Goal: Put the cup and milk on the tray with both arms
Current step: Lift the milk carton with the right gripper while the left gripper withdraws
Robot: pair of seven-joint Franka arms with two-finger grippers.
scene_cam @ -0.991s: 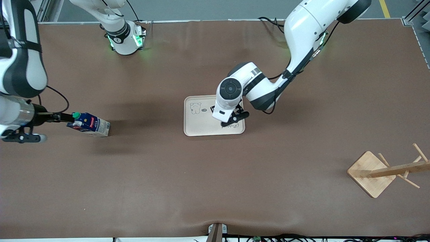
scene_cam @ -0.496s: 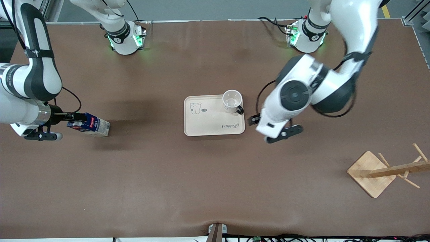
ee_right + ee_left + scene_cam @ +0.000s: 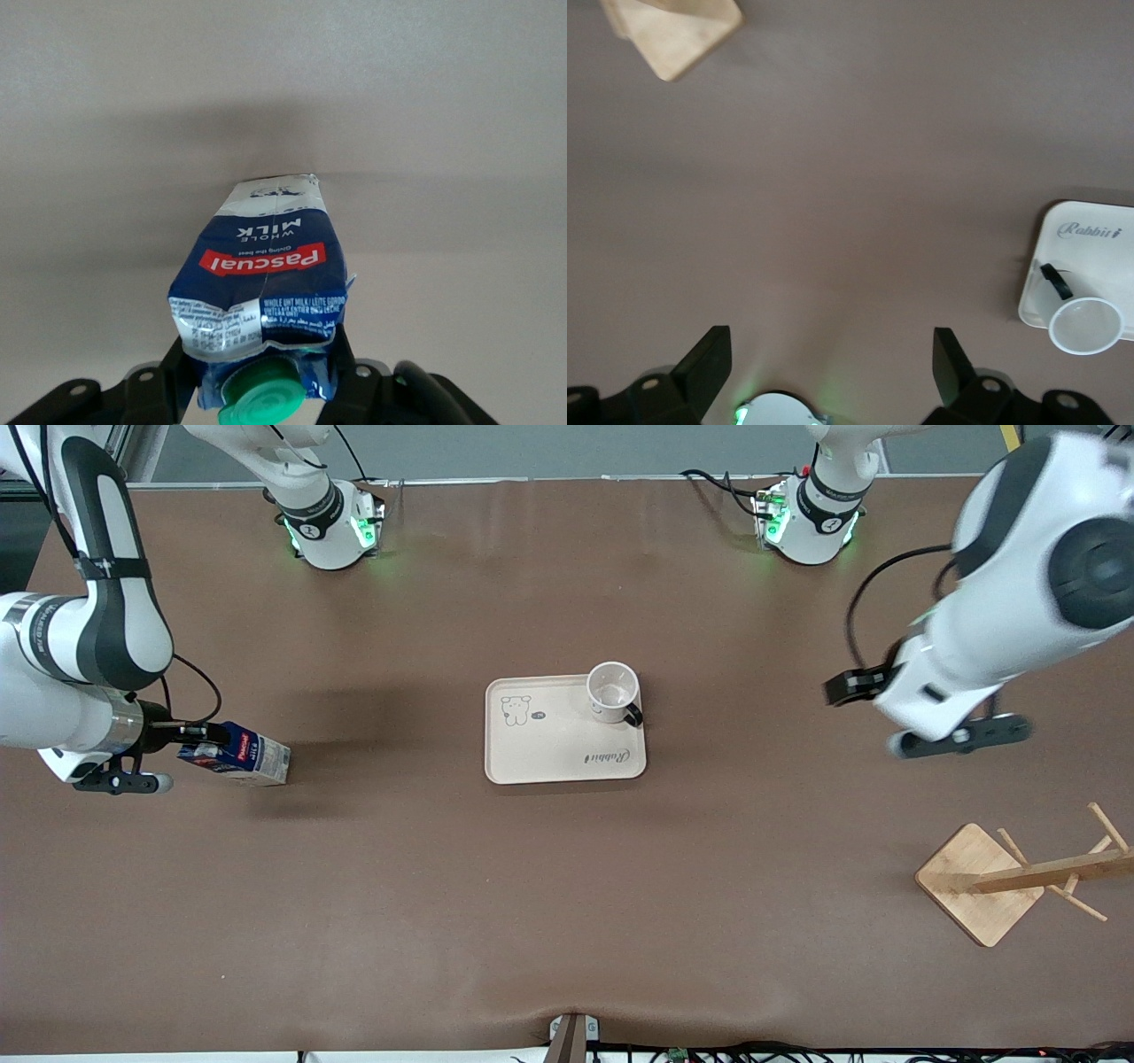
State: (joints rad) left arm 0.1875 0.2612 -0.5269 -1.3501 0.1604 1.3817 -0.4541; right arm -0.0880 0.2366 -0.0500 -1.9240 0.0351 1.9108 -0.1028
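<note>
Now right hand (image 3: 259, 376) clamps the creased carton milk (image 3: 259, 301).

A brown mat (image 3: 567, 886) is covering the whole table, creasing slightly at the edge nearest the front camera. A wooden stand (image 3: 1010, 877) with a square base and slanting pegs is sitting near the left arm's end. Grey floor (image 3: 549, 447) is showing above the table's upper edge, with a yellow line (image 3: 1014, 447) running across it. Cables (image 3: 797, 1052) are trailing along the lowest edge.
</note>
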